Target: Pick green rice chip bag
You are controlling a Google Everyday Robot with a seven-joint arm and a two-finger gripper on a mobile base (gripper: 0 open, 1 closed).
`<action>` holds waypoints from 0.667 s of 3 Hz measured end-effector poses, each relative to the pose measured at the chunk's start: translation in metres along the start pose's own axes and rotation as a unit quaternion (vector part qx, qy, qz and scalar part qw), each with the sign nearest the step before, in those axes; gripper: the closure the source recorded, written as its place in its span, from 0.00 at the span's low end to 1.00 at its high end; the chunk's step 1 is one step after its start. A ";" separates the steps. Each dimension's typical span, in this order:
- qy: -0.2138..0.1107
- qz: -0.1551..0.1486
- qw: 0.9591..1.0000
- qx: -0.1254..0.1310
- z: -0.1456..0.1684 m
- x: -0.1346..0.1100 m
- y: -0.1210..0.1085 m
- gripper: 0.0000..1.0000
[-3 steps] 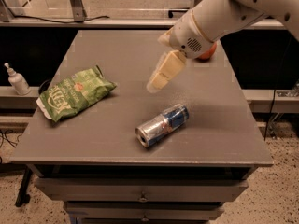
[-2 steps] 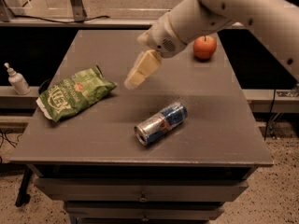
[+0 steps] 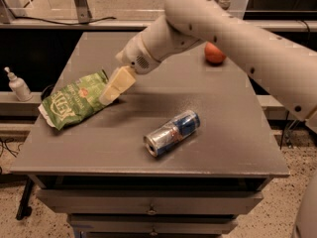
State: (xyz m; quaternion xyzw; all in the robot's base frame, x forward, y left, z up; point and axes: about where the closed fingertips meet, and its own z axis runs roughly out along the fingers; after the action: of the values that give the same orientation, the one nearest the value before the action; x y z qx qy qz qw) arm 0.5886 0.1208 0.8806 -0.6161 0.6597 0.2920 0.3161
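The green rice chip bag (image 3: 71, 103) is a crinkled light-green foil bag with white lettering and a small red-orange mark. It lies on the left part of the grey table (image 3: 148, 148). My gripper (image 3: 110, 96), with cream-coloured fingers, hangs at the bag's right end, just above it or touching it. The white arm reaches in from the upper right.
A silver-and-blue drink can (image 3: 172, 132) lies on its side near the table's middle front. An orange-red fruit (image 3: 215, 53) sits at the back right, partly behind the arm. A white pump bottle (image 3: 18, 85) stands on a ledge to the left of the table. Drawers run under the table's front edge.
The arm has swung left across the table. My gripper moved from above the table's middle to the bag's right end and came lower.
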 end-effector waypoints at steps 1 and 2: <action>-0.002 0.018 1.000 -0.009 0.035 0.004 0.011 0.00; -0.010 0.038 0.999 0.006 0.047 0.015 0.011 0.19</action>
State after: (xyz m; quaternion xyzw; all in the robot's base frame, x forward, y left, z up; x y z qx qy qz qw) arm 0.5799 0.1480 0.8393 -0.5856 0.6814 0.3061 0.3148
